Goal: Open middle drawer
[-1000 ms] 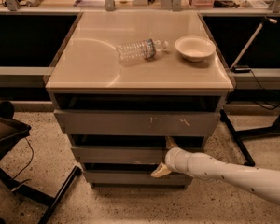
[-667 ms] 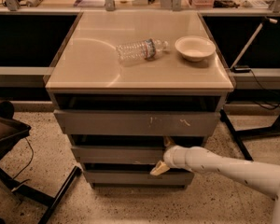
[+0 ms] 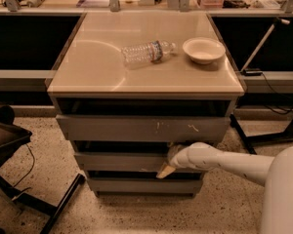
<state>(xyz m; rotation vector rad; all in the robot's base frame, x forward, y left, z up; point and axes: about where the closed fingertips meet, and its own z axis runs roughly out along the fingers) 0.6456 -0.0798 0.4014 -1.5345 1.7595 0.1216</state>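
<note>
The middle drawer (image 3: 119,161) is a plain grey handleless front in the cabinet below the tabletop, between the wider scratched top front (image 3: 136,128) and the narrow lowest front (image 3: 136,185). It stands out slightly, with a dark gap above it. My gripper (image 3: 167,167) reaches in from the right on a white arm (image 3: 219,161) and sits against the right part of the middle drawer's front, its tan fingertip (image 3: 165,170) pointing down-left over the drawer's lower edge.
On the tabletop (image 3: 88,62) lie a clear plastic bottle (image 3: 147,52) on its side and a white bowl (image 3: 203,49). A dark chair (image 3: 10,145) with legs stands at left on the speckled floor. A stand's legs (image 3: 263,135) are at right.
The arm has shifted a little and the gripper stays against the middle drawer's right part. The drawer front has not visibly moved.
</note>
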